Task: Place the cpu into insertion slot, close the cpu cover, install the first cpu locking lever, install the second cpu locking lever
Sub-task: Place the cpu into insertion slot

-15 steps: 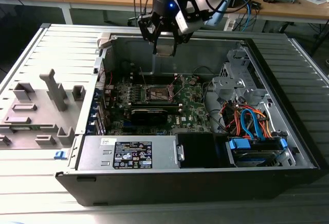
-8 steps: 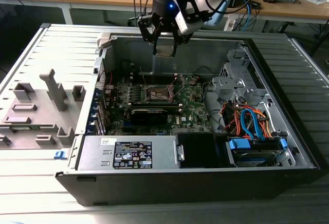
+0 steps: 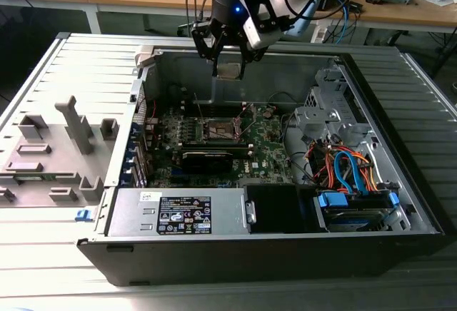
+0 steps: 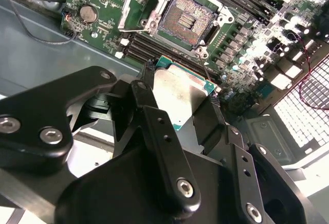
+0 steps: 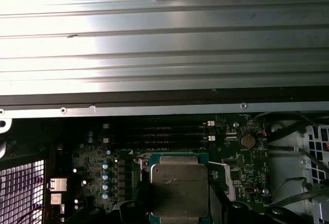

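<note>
My gripper (image 3: 228, 65) hangs over the back edge of the open computer case, shut on the cpu (image 3: 228, 71). In both wrist views the cpu (image 4: 177, 88) (image 5: 179, 188) is a flat square chip with a silver top and a green rim, held by two opposite edges between the black fingers (image 4: 146, 95). The insertion slot (image 3: 218, 130) (image 4: 187, 21) lies open on the green motherboard below, its brownish contact field bare. The cpu cover (image 4: 138, 3), a silver frame, stands raised beside the slot. The cpu is well above the slot and apart from it.
A long black card (image 3: 207, 158) sits just in front of the slot. The power supply (image 3: 178, 215) fills the case's front, and a drive cage with blue and orange cables (image 3: 350, 175) is at the exterior view's right. A grey fixture block (image 3: 57, 147) stands outside the case on the left.
</note>
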